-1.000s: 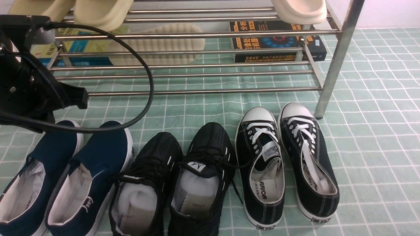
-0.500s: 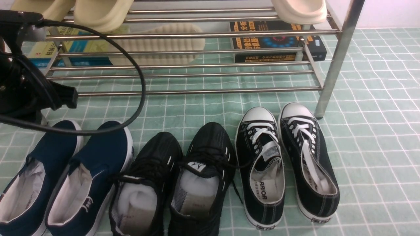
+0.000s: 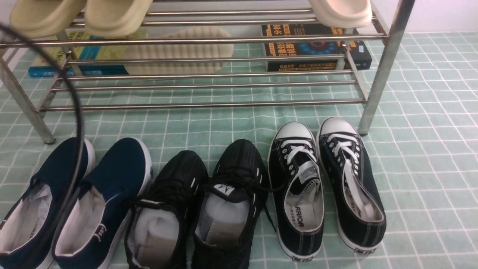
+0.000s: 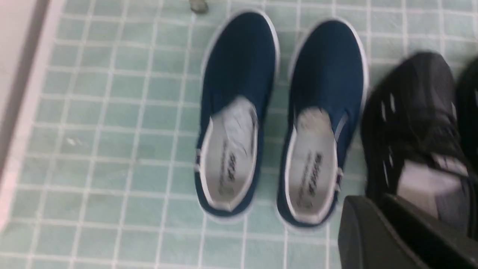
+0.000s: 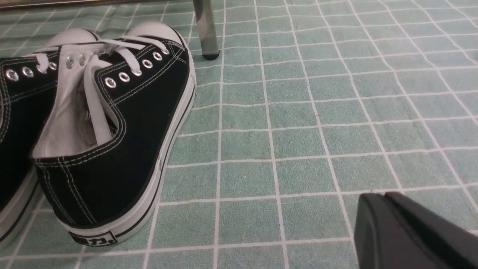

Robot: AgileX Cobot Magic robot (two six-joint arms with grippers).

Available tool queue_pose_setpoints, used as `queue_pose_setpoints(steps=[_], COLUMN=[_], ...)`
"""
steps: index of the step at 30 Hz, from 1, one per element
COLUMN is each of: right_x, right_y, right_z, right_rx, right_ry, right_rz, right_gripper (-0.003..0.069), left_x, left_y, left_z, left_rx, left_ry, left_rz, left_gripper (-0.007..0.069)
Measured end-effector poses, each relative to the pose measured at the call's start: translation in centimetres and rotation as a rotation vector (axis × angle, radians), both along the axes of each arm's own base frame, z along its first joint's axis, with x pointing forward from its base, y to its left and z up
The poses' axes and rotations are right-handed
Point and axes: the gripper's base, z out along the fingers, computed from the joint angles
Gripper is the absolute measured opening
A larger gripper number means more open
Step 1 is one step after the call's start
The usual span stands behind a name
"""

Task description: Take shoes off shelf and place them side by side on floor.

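Looking across the floor, you see the shelf standing at the back with its lower rails bare. In front of the shelf, the shoes rest on the tiles side by side, touching, toes toward the rails. Navy slip-ons sit just beside them on the left, black canvas sneakers on the right. Your left gripper hangs above the shoes, its fingers pressed together and holding nothing. Your right gripper hovers near the canvas pair, fingers likewise together, empty.
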Motion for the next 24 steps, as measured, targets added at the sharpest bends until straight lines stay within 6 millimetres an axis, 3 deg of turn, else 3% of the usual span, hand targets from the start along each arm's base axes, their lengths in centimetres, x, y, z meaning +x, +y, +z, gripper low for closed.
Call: queue_pose_setpoints(steps=[3,8,15,24], right_x=[0.0,0.0,0.0,0.0], right_y=[0.0,0.0,0.0,0.0], right_z=[0.0,0.0,0.0,0.0], right_rx=[0.001,0.0,0.0,0.0], right_ry=[0.0,0.0,0.0,0.0], right_rz=[0.0,0.0,0.0,0.0], right_gripper=[0.0038,0.0041,0.0048,0.0059], left_x=[-3.3,-5.7,-5.5,-4.9], left_y=[0.5,0.5,0.1,-0.1], left_z=[-2.7,-6.4,-8.4,-10.4], left_rx=[-0.056,-0.154,-0.244,-0.239], left_ry=[-0.068,-0.26,-0.588,-0.568], left_rz=[-0.03,-0.085,-0.136,-0.142], left_gripper=[0.0069,0.0001,0.0001,0.0001])
